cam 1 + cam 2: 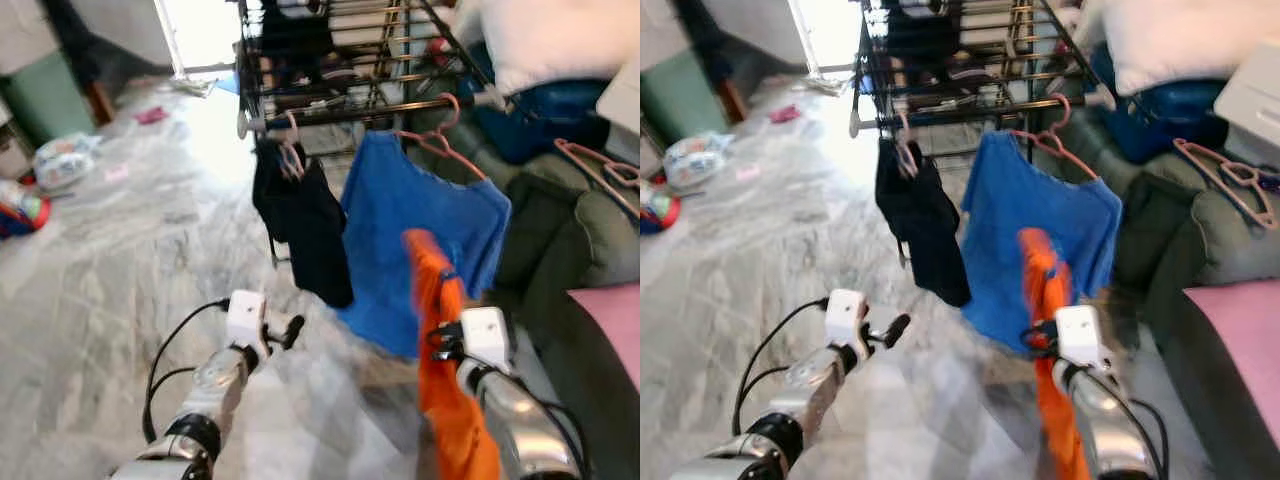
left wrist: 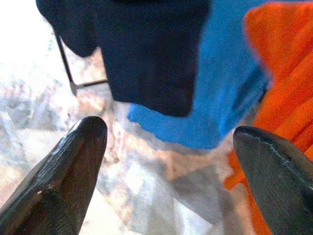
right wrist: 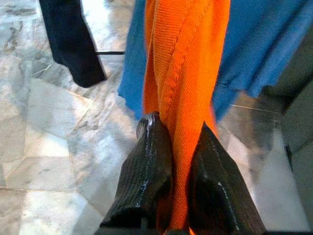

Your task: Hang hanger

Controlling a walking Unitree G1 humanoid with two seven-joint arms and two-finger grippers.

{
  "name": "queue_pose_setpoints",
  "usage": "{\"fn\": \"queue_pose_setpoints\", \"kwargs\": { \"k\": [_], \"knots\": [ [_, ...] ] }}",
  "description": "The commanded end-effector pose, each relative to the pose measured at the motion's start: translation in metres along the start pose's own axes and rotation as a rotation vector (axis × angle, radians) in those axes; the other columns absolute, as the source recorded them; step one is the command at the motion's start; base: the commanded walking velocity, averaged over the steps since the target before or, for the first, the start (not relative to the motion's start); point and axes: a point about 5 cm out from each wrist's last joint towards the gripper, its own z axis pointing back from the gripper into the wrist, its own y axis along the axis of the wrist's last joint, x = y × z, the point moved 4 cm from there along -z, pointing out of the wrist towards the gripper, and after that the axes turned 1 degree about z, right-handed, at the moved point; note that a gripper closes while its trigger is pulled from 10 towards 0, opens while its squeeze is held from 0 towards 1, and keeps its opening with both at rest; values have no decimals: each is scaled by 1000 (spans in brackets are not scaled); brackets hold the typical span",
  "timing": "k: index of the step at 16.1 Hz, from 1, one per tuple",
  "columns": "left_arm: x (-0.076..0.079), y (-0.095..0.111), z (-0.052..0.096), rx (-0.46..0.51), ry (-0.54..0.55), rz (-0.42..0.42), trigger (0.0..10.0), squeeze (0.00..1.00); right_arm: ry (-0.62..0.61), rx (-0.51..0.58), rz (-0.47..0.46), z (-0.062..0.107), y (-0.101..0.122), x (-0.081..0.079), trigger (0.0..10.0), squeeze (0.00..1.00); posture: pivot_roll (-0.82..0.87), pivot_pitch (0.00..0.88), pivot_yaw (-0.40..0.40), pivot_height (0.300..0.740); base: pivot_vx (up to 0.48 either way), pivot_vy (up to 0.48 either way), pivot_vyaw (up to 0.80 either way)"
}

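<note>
While the marble floor [image 1: 110, 250] fills the left and lower parts of the head views, a black metal drying rack [image 1: 340, 70] stands at the top centre. At the right edge sits a dark green sofa [image 1: 590, 240] with a pink cushion [image 1: 610, 320] on it and an empty pink hanger [image 1: 600, 175] lying on its arm. Above the sofa, in the upper right, are white bedding [image 1: 540, 40] and a blue bag [image 1: 540, 115].

From the rack's front bar a blue shirt [image 1: 420, 240] hangs on a pink hanger [image 1: 445, 140], right of centre. Just to its left, a black garment [image 1: 305, 225] hangs from the same bar.

In the lower right, the orange garment [image 1: 445, 350] rises in front of the blue shirt. The right end effector [image 3: 178, 147] is closed tight on a fold of this orange cloth, its two black fingers [image 3: 146, 171] pressing the fabric between them. Any hanger inside the orange garment cannot be made out.

At lower centre-left, the left end effector [image 2: 168, 147] is held out over the floor with its fingers spread wide and nothing between them.

Small items lie scattered on the floor in the upper left. No readable writing or labels can be made out.
</note>
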Motion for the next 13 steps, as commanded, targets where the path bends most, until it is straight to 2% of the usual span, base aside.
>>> {"fn": "queue_pose_setpoints", "kwargs": {
  "k": [1,9,13],
  "knots": [
    [7,1,-3,-3,-20,-5,10000,0,-32,21,8,1,5,12,10000,0,-125,43,65,740,375,296,0],
    [8,-5,-1,-17,-27,-11,10000,0,-68,31,3,-1,8,15,10000,0,-113,43,66,740,389,279,0],
    [10,-7,-1,-26,-29,-13,10000,0,-85,43,3,-3,13,21,10000,0,-110,36,64,740,411,0,0]
  ]
}}
